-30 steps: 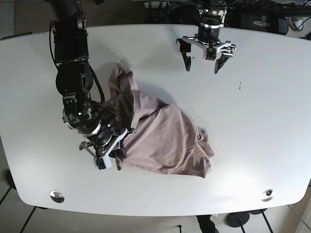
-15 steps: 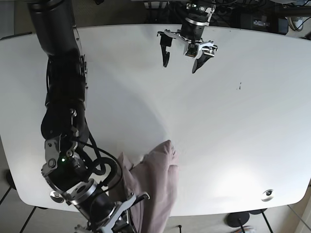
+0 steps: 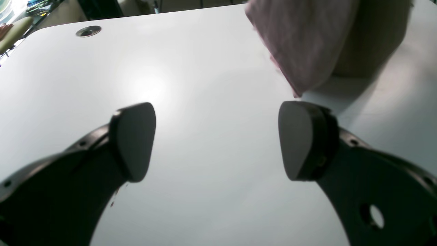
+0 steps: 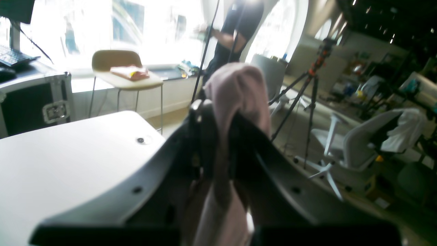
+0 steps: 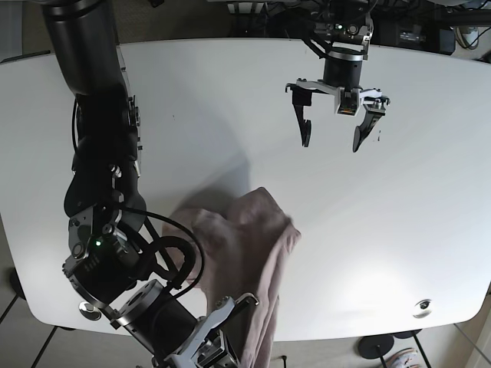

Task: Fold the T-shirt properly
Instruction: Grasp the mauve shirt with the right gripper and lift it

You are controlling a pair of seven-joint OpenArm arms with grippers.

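Observation:
The pink T-shirt [image 5: 249,238] hangs bunched from my right gripper, above the white table [image 5: 399,215]. My right gripper [image 5: 222,341] is held high above the table, shut on a fold of the T-shirt [image 4: 235,89]. In the right wrist view the cloth rises in a hump between the closed fingers of the right gripper [image 4: 222,143]. My left gripper [image 5: 331,142] hangs open over the far half of the table, apart from the cloth. In the left wrist view the open left gripper [image 3: 218,136] holds nothing, and the T-shirt [image 3: 300,41] hangs ahead to the right.
Metal grommets sit near the table's front corners [image 5: 422,308] [image 3: 88,31]. Beyond the table edge the right wrist view shows a chair [image 4: 117,68], a tripod [image 4: 314,78], an office chair [image 4: 368,147] and a standing person [image 4: 235,30].
A second ago the T-shirt lay spread mid-table. My right gripper dragged it to the front edge and has since lifted it high. My left gripper rose a little.

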